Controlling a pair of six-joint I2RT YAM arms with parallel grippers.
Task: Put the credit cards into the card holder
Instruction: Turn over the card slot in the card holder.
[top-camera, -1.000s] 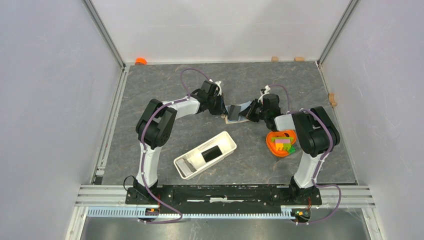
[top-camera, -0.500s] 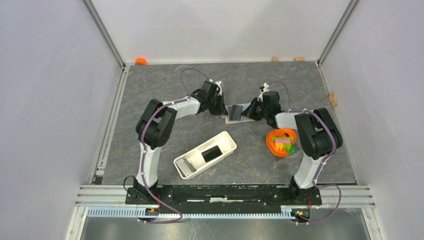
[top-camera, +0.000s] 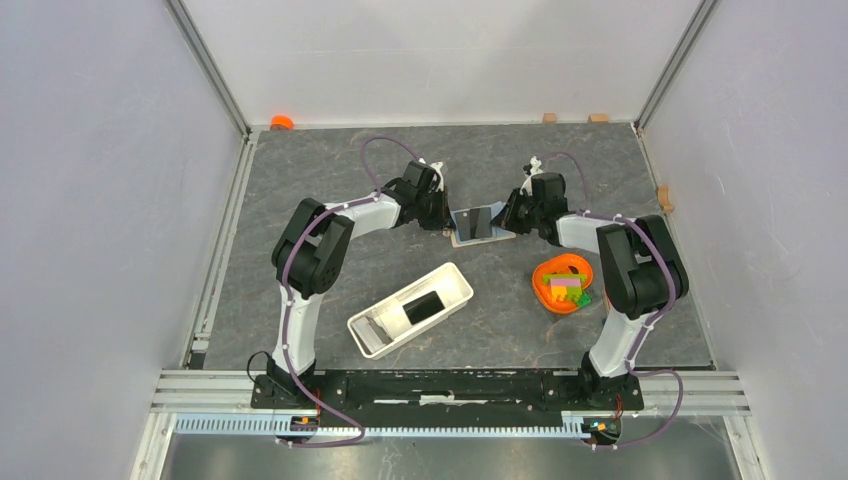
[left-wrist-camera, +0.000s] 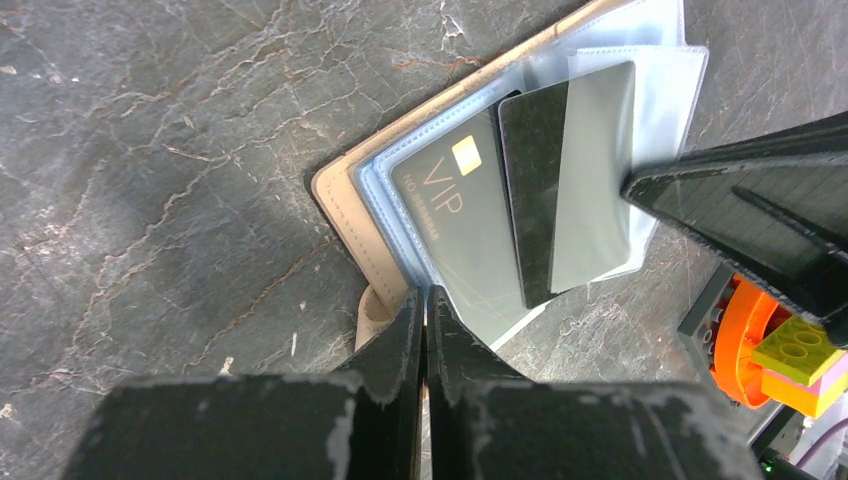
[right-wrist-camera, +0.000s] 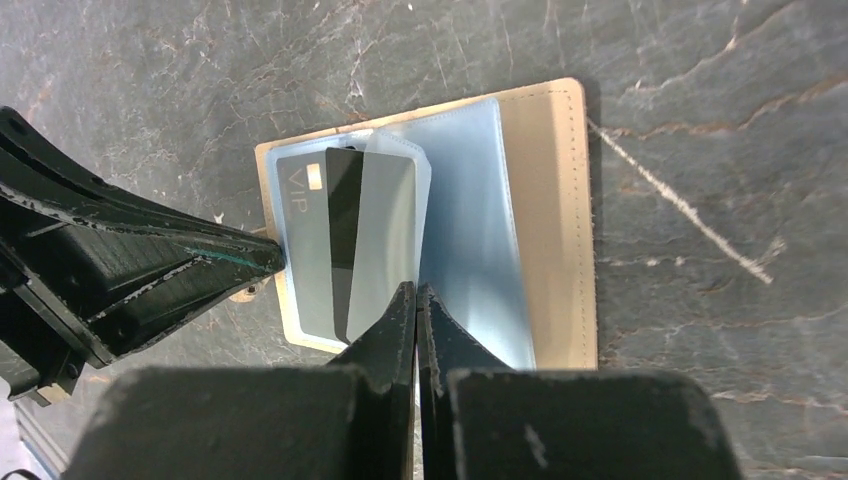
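A white tray (top-camera: 455, 285) on the table (top-camera: 300, 180) holds one black card (top-camera: 424, 306). Farther back, the left gripper (left-wrist-camera: 425, 300) is pinched tight on the left edge of the open tan card holder (left-wrist-camera: 340, 185) — a VIP card (left-wrist-camera: 450, 210) sits sleeved inside. A second black card (left-wrist-camera: 533, 200) lies half under a clear sleeve (left-wrist-camera: 595, 170), whose edge the right gripper (right-wrist-camera: 415, 295) clamps — jaws fully together.

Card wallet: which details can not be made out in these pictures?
Top external: print on the VIP card in the tan wallet, too small.
Left wrist: whether the left gripper pinches the wallet's edge, hidden by its fingers.
Right wrist: lower corner of the black card, hidden by the right gripper.
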